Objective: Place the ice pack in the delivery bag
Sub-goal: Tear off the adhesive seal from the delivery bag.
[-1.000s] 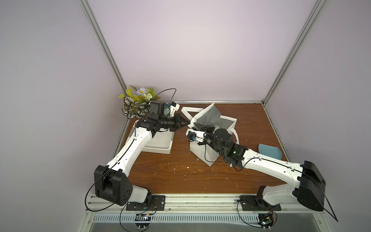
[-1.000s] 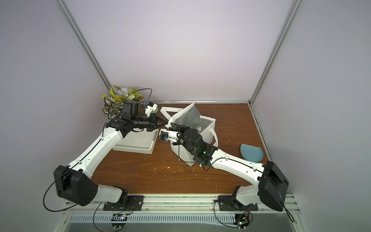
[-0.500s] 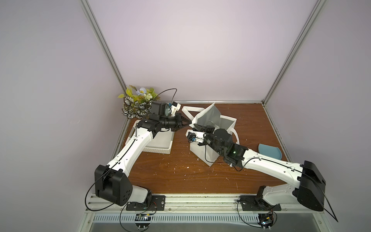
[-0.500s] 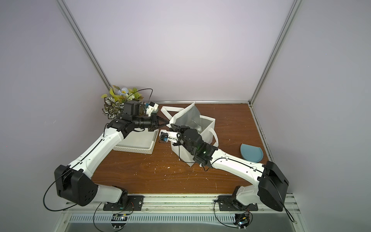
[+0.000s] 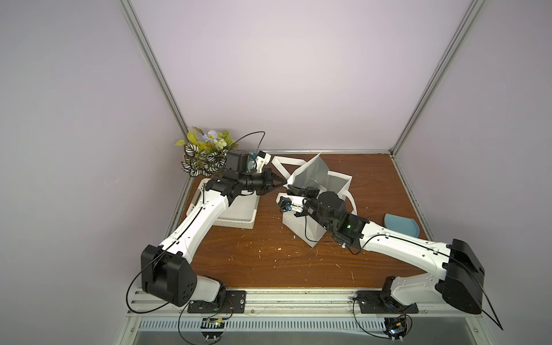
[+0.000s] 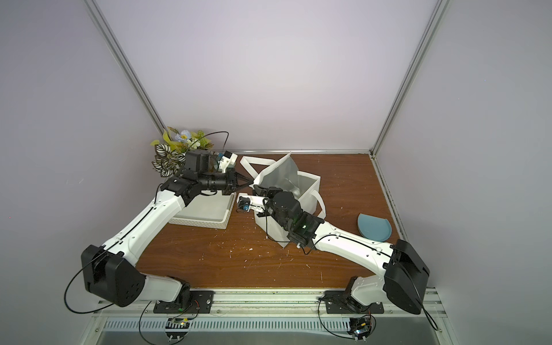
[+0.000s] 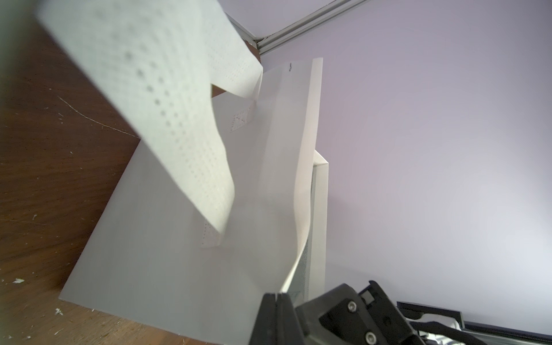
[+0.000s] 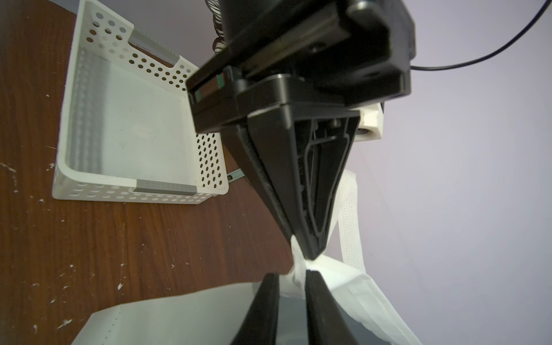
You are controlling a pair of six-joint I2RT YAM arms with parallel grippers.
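Now, flap corner of delivery bag [image 7: 149, 239] between left tool [image 7: 277, 295] tips.

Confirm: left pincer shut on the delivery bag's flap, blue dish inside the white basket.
Wrong about the blue dish: the left pincer is shut on the flap of the delivery bag, but it lies on the table by the right arm, as both top views show.

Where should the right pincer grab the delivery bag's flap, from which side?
Grip the flap at its free corner, beside the shut left pincer holding it. It stands as a thin sheet, so come edge-on from the robot's side, one finger on the white outside, one on the silver lining. The right pincer straddles that edge, open.
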